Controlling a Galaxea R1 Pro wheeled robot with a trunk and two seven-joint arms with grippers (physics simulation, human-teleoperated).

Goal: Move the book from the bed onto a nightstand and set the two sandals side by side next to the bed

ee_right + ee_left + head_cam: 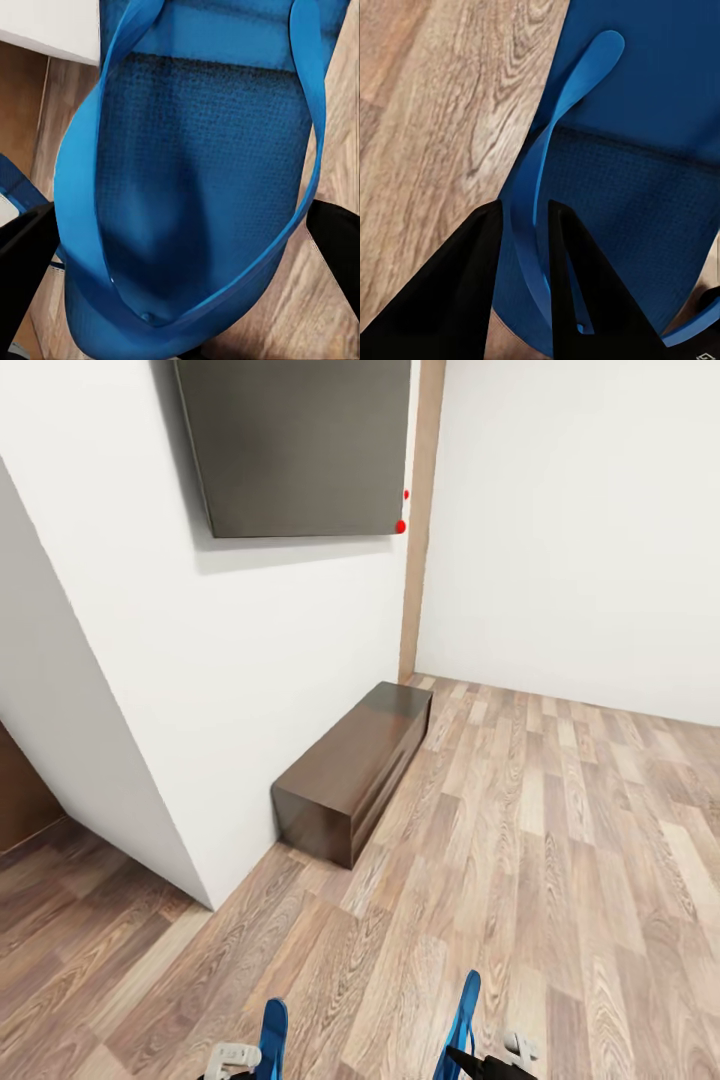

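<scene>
Above the plank floor (560,840), two sandals (273,1035), light and floppy, best taken by the strap: left pincer (521,247) pinching a strap, right pincer (180,247) pinching the other sandal (195,165).

No readable text, label or number appears anywhere.

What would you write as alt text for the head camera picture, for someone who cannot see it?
Two blue sandals, the left sandal and the right sandal, poke up at the bottom edge above a wood-plank floor. Ahead, a low dark brown cabinet stands against a white wall, under a dark panel.
</scene>
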